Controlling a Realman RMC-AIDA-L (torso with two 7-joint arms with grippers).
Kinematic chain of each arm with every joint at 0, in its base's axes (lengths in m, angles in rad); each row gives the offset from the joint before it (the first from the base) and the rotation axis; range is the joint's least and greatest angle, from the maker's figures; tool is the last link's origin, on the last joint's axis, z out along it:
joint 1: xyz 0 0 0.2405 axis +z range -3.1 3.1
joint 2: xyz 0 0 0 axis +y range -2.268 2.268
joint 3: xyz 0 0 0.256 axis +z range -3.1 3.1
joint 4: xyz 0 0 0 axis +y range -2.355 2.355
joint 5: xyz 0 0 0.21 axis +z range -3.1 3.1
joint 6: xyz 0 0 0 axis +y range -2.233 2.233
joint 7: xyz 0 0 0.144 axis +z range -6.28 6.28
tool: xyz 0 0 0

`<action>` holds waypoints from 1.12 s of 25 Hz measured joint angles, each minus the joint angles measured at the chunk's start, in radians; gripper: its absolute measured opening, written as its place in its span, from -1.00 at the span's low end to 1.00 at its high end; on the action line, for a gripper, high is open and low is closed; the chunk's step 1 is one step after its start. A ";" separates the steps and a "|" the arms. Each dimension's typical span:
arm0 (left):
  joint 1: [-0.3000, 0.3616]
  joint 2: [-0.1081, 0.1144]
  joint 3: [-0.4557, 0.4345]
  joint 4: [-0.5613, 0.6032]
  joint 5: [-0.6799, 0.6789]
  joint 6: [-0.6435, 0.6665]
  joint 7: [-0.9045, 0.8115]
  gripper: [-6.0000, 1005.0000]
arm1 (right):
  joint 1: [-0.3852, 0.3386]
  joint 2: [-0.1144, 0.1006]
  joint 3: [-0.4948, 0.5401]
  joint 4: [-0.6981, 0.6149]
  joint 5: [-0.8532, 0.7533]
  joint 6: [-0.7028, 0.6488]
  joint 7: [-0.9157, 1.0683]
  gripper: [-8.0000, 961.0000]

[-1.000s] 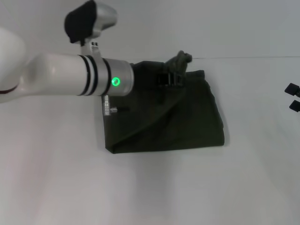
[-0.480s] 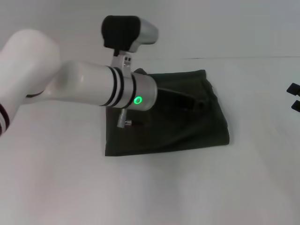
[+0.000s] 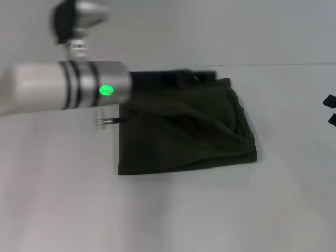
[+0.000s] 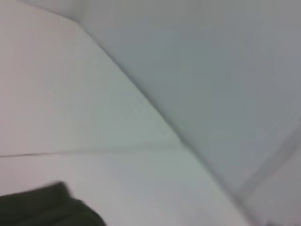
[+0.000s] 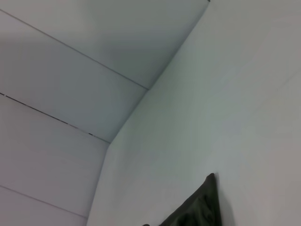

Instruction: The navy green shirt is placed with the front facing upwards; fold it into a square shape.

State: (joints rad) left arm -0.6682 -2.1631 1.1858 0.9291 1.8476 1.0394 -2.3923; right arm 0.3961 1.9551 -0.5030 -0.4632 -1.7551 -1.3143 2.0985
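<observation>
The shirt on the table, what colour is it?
Dark olive green. The shirt shows best in the head view.

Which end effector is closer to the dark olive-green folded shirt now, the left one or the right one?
Left. The left end effector is over the far edge of the dark olive-green folded shirt; the right end effector waits apart from it at the table's right edge.
</observation>
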 joint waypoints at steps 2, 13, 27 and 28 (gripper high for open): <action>0.013 0.008 -0.087 -0.050 -0.019 0.019 -0.050 0.23 | 0.000 -0.001 0.000 0.000 -0.010 0.000 0.000 0.78; -0.007 0.085 -0.199 -0.324 -0.010 -0.039 -0.248 0.89 | 0.014 -0.007 -0.008 -0.005 -0.063 -0.009 -0.001 0.78; 0.105 0.089 -0.257 -0.230 -0.011 0.155 -0.030 0.89 | 0.196 -0.020 -0.278 -0.242 -0.224 -0.062 -0.029 0.77; 0.119 0.092 -0.278 -0.211 -0.011 0.230 0.045 0.89 | 0.236 -0.022 -0.280 -0.257 -0.275 -0.061 -0.009 0.77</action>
State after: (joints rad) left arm -0.5493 -2.0713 0.9073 0.7180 1.8367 1.2697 -2.3469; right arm 0.6324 1.9335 -0.7829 -0.7205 -2.0297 -1.3750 2.0892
